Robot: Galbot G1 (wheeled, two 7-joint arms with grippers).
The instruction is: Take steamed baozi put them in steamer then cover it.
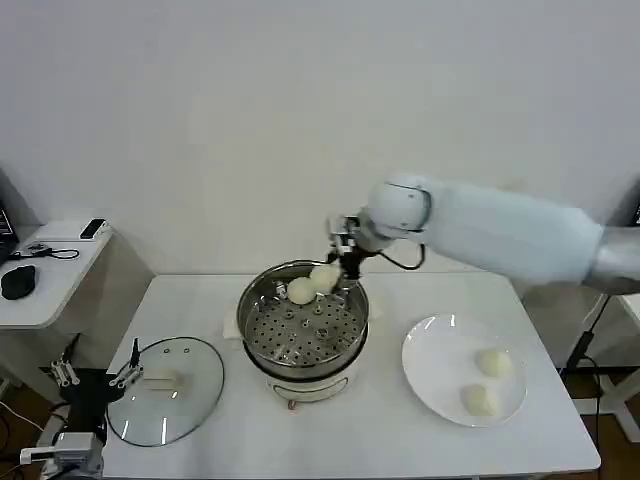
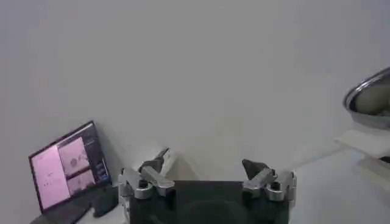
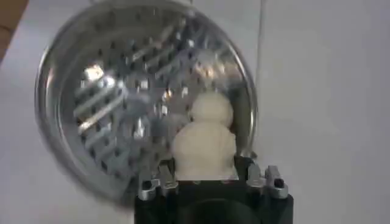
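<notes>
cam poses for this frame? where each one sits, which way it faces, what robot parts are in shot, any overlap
Head: high on the robot, facing forward and down at the table; right arm over the steamer, left gripper beside the cover.
Left wrist: well above table level, facing the wall and a laptop; own left gripper open.
Right wrist: above the steamer, looking down; right gripper holds a baozi.
Shared: head and right wrist both show the steamer and the held baozi.
</notes>
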